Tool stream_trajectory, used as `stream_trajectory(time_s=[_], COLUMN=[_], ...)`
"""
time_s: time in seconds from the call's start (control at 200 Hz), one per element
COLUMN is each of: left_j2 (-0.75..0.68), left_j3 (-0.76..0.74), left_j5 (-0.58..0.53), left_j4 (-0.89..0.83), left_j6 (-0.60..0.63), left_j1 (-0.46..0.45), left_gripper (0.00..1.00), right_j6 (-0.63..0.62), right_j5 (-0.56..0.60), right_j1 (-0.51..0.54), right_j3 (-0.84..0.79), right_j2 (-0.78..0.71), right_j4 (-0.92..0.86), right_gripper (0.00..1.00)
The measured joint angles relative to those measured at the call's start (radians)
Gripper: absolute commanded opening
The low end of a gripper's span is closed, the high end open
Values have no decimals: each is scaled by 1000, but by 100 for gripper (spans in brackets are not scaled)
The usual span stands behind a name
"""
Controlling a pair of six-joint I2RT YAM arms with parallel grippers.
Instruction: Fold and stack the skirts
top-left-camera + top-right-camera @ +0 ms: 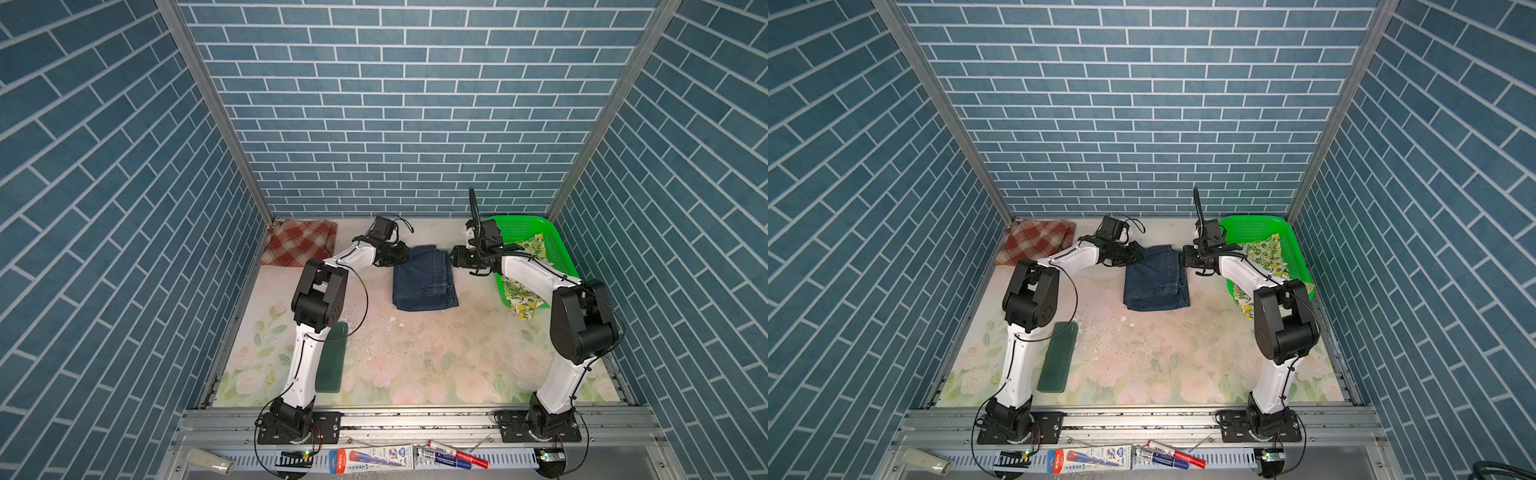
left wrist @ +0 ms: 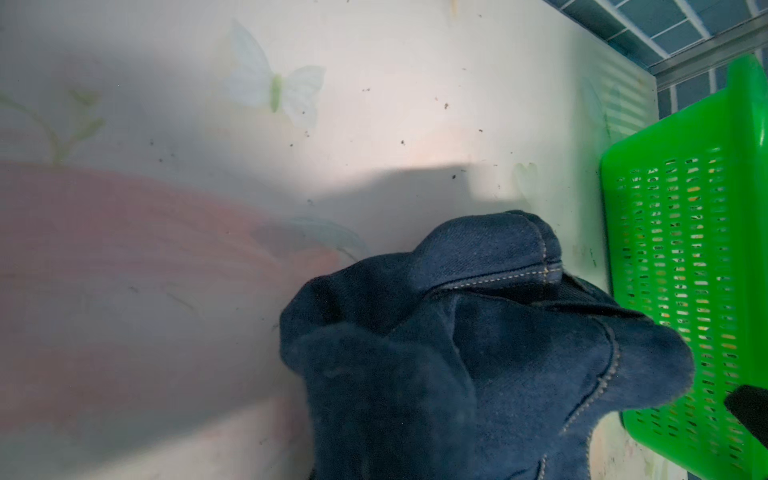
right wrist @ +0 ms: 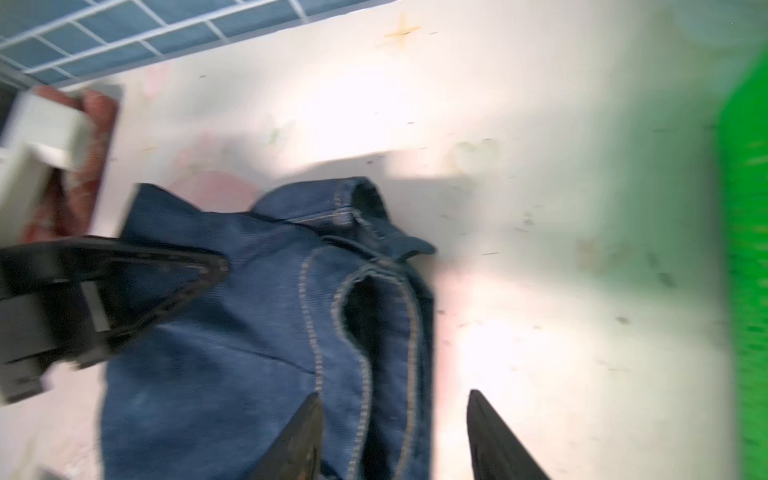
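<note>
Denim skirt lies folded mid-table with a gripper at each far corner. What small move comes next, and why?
Probably close the right gripper on the edge of the denim skirt. Its jaws stand open astride that edge, one over cloth, one over the table, while the left gripper seems pinched on the opposite corner, cloth bunched at it. Then both arms could lift it together.

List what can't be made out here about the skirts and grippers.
- Left gripper: left wrist view, bunched denim skirt hides the fingers; grip unconfirmed.
- Lemon-print skirt: both top views, right arm hides its middle in the green basket.
- Plaid skirt: right wrist view, motion-blurred, partly behind the left arm.
- Front-rail packets: top views, print too small to read.
</note>
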Motion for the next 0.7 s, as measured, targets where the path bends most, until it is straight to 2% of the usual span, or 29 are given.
stream_trajectory(time_s=[0.12, 0.33, 0.39, 0.47, 0.51, 0.55, 0.7], left_j2=[0, 0, 0, 0, 0, 0, -8], left_j3=[-23, -24, -24, -24, -24, -24, -33], left_j5=[-2, -2, -2, -1, 0, 1, 4], left_j4=[19, 23, 23, 23, 23, 22, 22], left_j6=[-10, -18, -19, -16, -19, -24, -19], left_j1=[4, 4, 5, 6, 7, 9, 20], left_gripper=[0, 0, 22, 58, 70, 75, 77], right_j6=[44, 122, 139, 154, 161, 164, 172], right_j5=[-79, -180, -191, -201, -207, -208, -220], right_j1=[23, 13, -2, -22, -31, -39, -57], right_j3=[1, 3, 3, 3, 3, 3, 3], right_j2=[27, 167, 208, 240, 249, 254, 271], right_j4=[71, 168, 185, 195, 203, 211, 220], right_gripper=[43, 40, 38, 36, 35, 33, 28])
